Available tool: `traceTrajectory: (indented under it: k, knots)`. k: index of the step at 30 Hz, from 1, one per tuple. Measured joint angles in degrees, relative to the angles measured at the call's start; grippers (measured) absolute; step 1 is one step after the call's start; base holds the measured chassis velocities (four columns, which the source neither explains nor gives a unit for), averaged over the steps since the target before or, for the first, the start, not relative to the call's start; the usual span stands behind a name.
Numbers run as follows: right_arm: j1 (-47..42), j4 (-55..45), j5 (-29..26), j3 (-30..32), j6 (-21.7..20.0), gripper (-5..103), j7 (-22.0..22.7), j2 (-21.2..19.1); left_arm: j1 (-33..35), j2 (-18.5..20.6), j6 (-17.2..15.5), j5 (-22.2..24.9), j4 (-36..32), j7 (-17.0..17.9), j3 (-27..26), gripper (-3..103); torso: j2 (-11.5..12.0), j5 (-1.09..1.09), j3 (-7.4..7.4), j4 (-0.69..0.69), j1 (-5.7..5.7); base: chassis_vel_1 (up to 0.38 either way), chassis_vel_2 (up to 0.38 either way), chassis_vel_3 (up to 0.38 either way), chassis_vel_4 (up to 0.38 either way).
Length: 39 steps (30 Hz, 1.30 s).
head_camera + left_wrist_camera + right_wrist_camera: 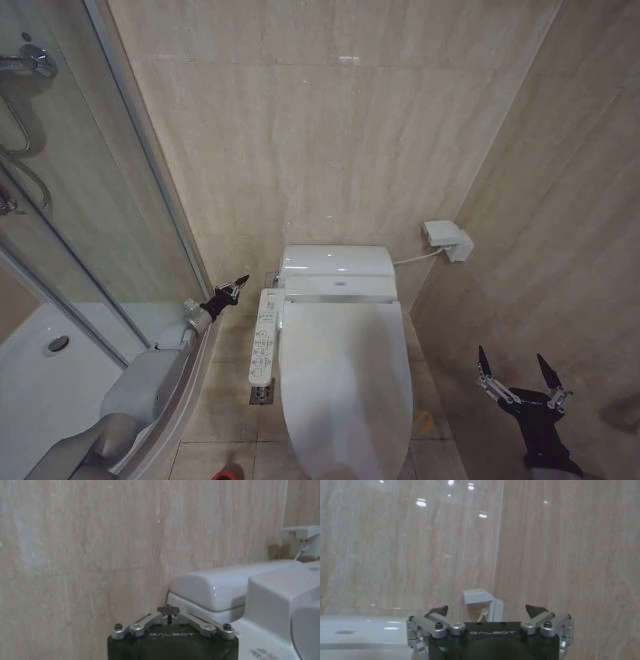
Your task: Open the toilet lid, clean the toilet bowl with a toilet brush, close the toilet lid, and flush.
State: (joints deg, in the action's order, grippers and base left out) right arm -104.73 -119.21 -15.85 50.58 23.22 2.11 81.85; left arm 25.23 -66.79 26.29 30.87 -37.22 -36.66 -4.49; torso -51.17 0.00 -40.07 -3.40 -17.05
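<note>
Your toilet lid is down, long axis running from the tank toward you. Left gripper (pinched closed, empty) sits beside the lid's rear-left corner, nearer; right gripper waits spread wide, empty.

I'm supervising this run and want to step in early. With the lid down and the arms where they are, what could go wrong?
1. The left gripper, shut, sits tight between the wall, the toilet's control panel and the shower glass; it may bump a button or the glass.
2. The lid is glossy, so a grip could slip.
3. The open right gripper hangs near the right wall; a swing might scrape it.
</note>
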Motion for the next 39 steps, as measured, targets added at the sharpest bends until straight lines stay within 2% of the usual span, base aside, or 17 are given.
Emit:
traceTrajectory:
  k: [9,27,39]
  knots:
    - [0.00,0.00,0.00,0.00,0.00,100,0.00,0.00,-2.84,-1.16,1.65,-0.47,5.30,-2.04,0.21,0,0.00,0.01,0.02,-0.01,0.02,-0.003,0.015,0.004,-0.009]
    - [0.00,0.00,0.00,0.00,0.00,100,0.00,0.00,-3.82,-2.74,1.60,-1.14,6.41,-2.40,0.36,0,0.00,0.00,0.00,0.00,0.00,-0.034,0.012,0.028,-0.008]
    - [0.00,0.00,0.00,0.00,0.00,100,0.00,0.00,-4.17,-2.80,1.49,-2.14,7.97,-7.48,1.08,0,-0.01,0.00,0.02,0.00,0.03,0.000,0.000,0.000,0.000]
